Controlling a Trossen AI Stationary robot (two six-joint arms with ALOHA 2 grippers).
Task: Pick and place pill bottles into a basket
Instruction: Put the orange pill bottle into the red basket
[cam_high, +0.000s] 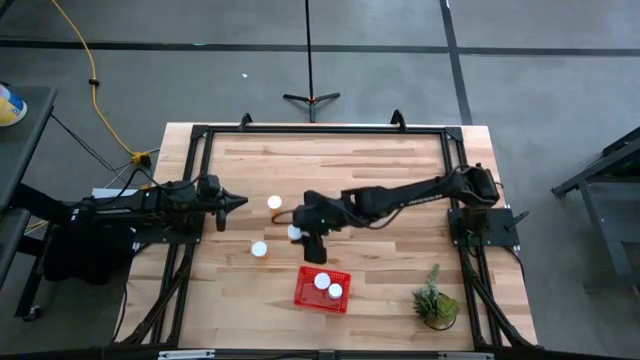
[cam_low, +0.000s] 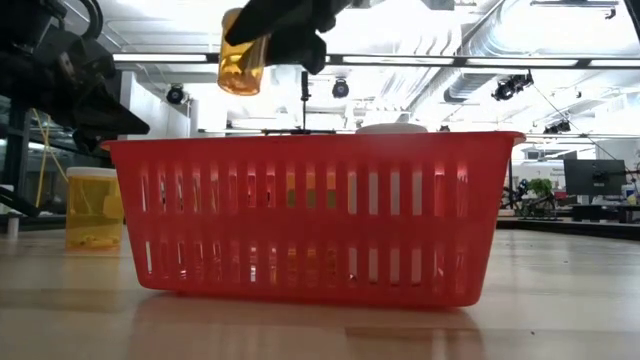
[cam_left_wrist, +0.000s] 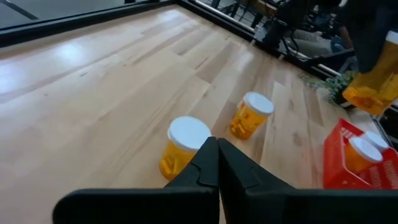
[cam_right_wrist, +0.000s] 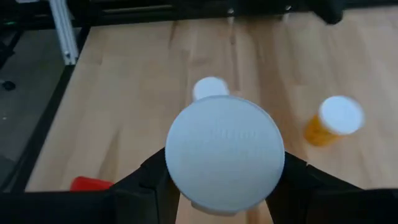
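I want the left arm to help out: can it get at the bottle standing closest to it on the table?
Probably yes. The left gripper is shut and holds nothing, and that bottle stands upright just ahead of it with bare table between. The right gripper, holding another bottle, is farther off, nearer the basket.

two bottles (cam_high: 328, 286) in basket (cam_high: 309, 290); plant (cam_high: 436, 300) to its right; two bottles (cam_high: 266, 225) left-behind
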